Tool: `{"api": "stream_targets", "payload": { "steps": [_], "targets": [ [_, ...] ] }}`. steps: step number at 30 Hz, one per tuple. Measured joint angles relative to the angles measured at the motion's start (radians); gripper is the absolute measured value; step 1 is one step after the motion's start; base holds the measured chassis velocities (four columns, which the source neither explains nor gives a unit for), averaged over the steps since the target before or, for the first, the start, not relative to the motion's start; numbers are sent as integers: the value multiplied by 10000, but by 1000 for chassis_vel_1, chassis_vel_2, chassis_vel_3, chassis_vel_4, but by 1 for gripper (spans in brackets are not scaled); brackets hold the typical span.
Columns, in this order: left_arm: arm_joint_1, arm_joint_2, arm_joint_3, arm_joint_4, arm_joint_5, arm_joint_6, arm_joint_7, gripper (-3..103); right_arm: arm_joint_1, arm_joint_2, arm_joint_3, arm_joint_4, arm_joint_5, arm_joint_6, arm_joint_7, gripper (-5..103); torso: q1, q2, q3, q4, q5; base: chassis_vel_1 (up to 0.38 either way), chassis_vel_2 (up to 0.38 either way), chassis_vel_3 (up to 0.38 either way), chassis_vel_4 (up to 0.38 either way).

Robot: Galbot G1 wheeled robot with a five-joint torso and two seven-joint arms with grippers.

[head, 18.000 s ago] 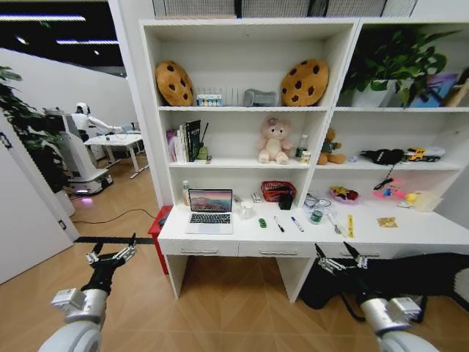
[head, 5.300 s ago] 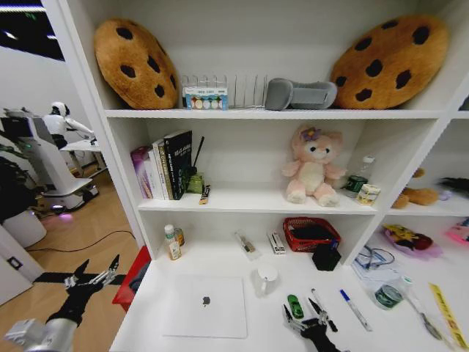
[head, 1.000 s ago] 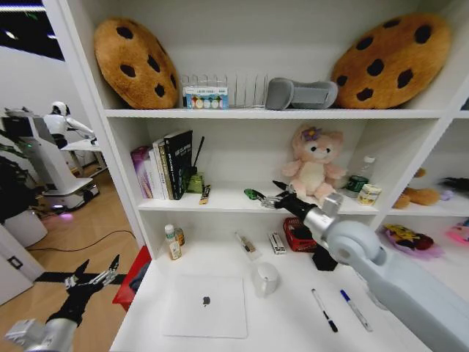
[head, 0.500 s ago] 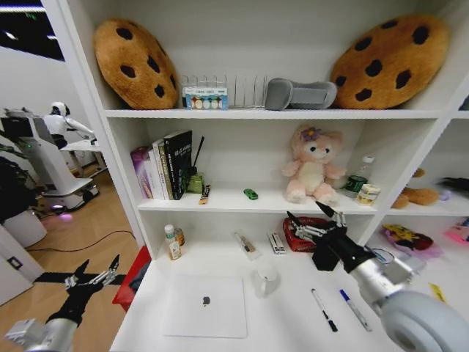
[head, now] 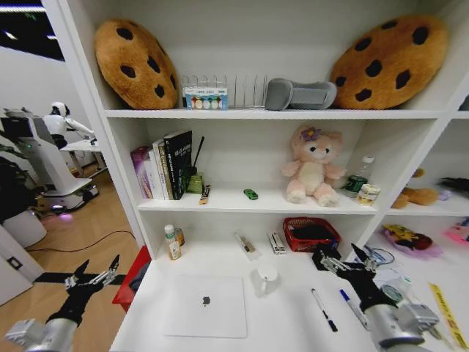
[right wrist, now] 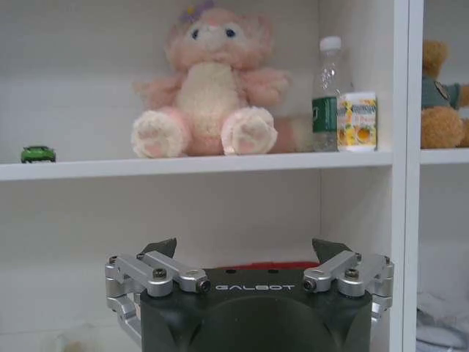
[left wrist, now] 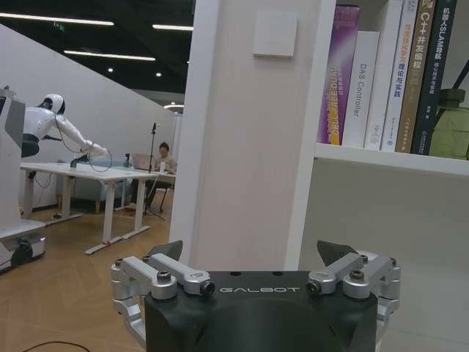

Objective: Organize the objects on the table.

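White shelf (head: pixel 220 206): green car (head: pixel 250 194) (lengthwise along it).

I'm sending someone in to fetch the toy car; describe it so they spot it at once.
Find the white shelf just above the desk, between the row of books and the pink plush toy. The green toy car sits alone there, the only tiny bright green thing on that shelf.
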Motion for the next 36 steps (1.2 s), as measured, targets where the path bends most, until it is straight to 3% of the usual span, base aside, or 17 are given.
{"api": "stream_targets", "payload": {
  "steps": [3, 5, 7, 9, 10, 13, 14, 15, 18, 22, 36],
  "targets": [
    [0, 0, 0, 0, 0, 0, 1, 100, -142, -336, 29, -362, 368, -296, 29, 100, 0, 0, 0, 1, 0, 0, 0, 0, 0],
    [0, 0, 0, 0, 0, 0, 0, 100, -267, -814, 78, -538, 860, -1007, 129, 100, 0, 0, 0, -1, 0, 0, 0, 0, 0],
    [0, 0, 0, 0, 1, 0, 0, 100, -273, -918, 88, -559, 1010, -1215, 197, 100, 0, 0, 0, 0, -1, 0, 0, 0, 0],
    [0, 0, 0, 0, 0, 0, 0, 100, -163, -1586, 130, -712, 2063, -2462, 693, 103, 0, 0, 0, 0, 0, 0, 0, 0, 0],
    [0, -1, 0, 0, 0, 0, 1, 100, -67, -1868, 144, -779, 2498, -2971, 910, 99, 0, 0, 0, 1, 0, 0, 0, 0, 0],
    [0, 0, 0, 0, 0, 0, 0, 100, 52, -2174, 146, -869, 2914, -3570, 1120, 95, 0, -1, 0, 2, 1, 0, 0, 0, 0],
    [0, 0, 0, -1, 0, 0, 0, 100, 185, -2474, 132, -986, 3268, -4243, 1355, 88, 1, 0, 1, 2, -1, 0, 0, 0, 0],
    [0, 0, 0, 0, 0, 0, 0, 100, 519, -2882, -53, -1248, 4073, -5609, 1872, 90, 0, 0, 0, 1, 1, 0, 0, 0, 0],
    [0, 0, 0, 0, 0, 0, 0, 100, 718, -3058, -226, -1449, 4312, -6213, 2053, 90, 1, 0, 1, 2, 1, 0, 0, 0, 0],
    [1, 0, 0, 0, 0, 0, 0, 100, 917, -3303, -439, -1753, 4409, -6519, 2112, 90, 0, 0, 0, 0, -1, 0, 0, 0, 0],
    [0, 0, 0, 0, 0, 0, 0, 100, 1910, -4143, -1498, -2982, 4409, -6488, 1888, 89, 1, 0, 1, 1, -1, 0, 0, 0, 0]
  ]
}}
